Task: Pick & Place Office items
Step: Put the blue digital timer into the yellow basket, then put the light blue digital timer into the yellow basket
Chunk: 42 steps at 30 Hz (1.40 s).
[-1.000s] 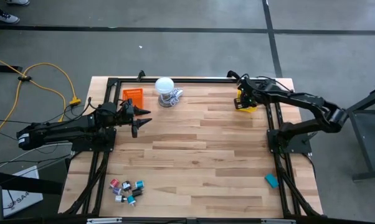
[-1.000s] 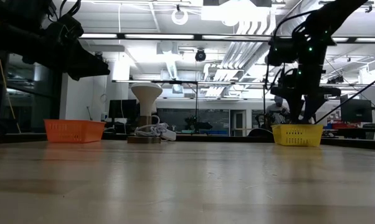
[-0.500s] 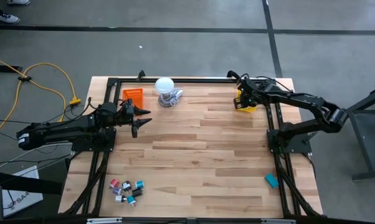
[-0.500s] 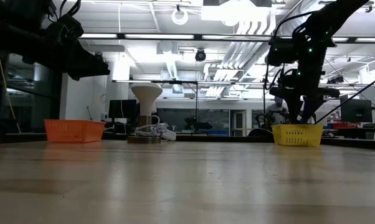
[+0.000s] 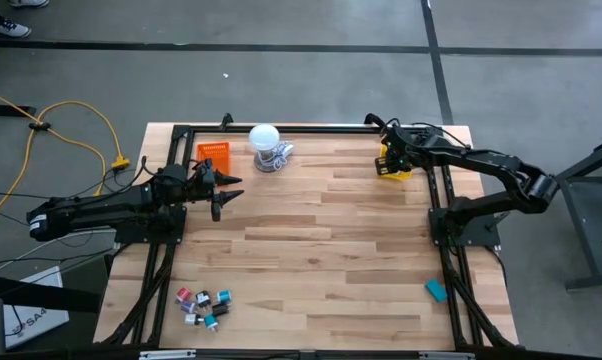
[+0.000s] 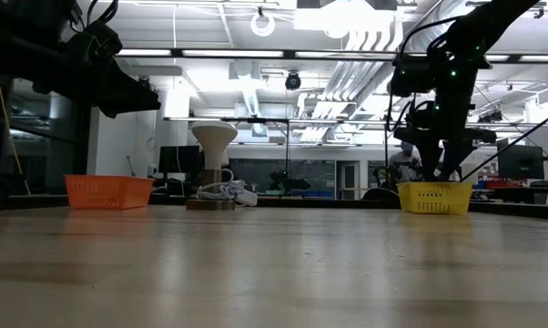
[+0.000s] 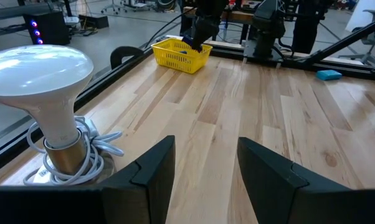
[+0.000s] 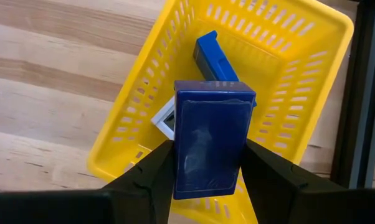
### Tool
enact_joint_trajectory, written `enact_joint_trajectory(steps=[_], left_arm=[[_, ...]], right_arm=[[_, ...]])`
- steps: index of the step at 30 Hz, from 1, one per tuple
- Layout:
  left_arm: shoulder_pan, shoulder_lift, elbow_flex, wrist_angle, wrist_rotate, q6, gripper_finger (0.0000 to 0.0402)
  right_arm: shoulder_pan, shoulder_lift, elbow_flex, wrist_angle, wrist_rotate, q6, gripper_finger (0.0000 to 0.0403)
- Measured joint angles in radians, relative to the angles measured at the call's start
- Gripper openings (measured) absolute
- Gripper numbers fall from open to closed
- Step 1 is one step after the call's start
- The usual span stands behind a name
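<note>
My right gripper [image 8: 207, 163] hangs over the yellow tray [image 8: 287, 74] at the table's far right [image 5: 393, 166] and is shut on a dark blue flat block [image 8: 209, 137]. A blue block [image 8: 213, 59] and a white piece [image 8: 166, 118] lie in that tray. My left gripper [image 7: 203, 165] is open and holds nothing, hovering near the orange tray [image 5: 213, 152] and the white round-topped lamp-like object [image 7: 41, 74]. Several small office bits [image 5: 203, 304] lie at the near left. A teal block [image 5: 437, 290] lies at the near right edge. My right gripper pinches the dark blue block between its two fingers [image 8: 151, 177], one on each long side face [image 8: 180, 155]. The fingers come from above, pointing down. The block is lifted clear, above the yellow tray's open top, with its broad face toward the wrist camera.
Black frame rails [image 5: 441, 200] run along the table's left, right and far sides. The lamp-like object [image 5: 267, 146] with its coiled cord stands between the two trays at the far edge. Bare wood [image 5: 321, 240] spans the table's middle.
</note>
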Motion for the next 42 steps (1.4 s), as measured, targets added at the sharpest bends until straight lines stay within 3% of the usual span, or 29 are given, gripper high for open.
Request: enact_joint_trajectory(steps=[14, 25, 34, 42], left_arm=[[0.0, 0.0, 0.0, 0.0, 0.0, 0.0, 0.0167], [0.0, 0.0, 0.0, 0.0, 0.0, 0.0, 0.0167], [0.0, 0.0, 0.0, 0.0, 0.0, 0.0, 0.0167], [0.0, 0.0, 0.0, 0.0, 0.0, 0.0, 0.0167]], right_arm=[[0.0, 0.0, 0.0, 0.024, 0.001, -0.026, 0.0159], [0.0, -0.001, 0.001, 0.026, 0.018, -0.03, 0.0207], [0.0, -0.001, 0.001, 0.044, 0.02, -0.067, 0.0199], [0.003, -0.019, 0.044, 0.039, -0.089, -0.189, 0.0196]])
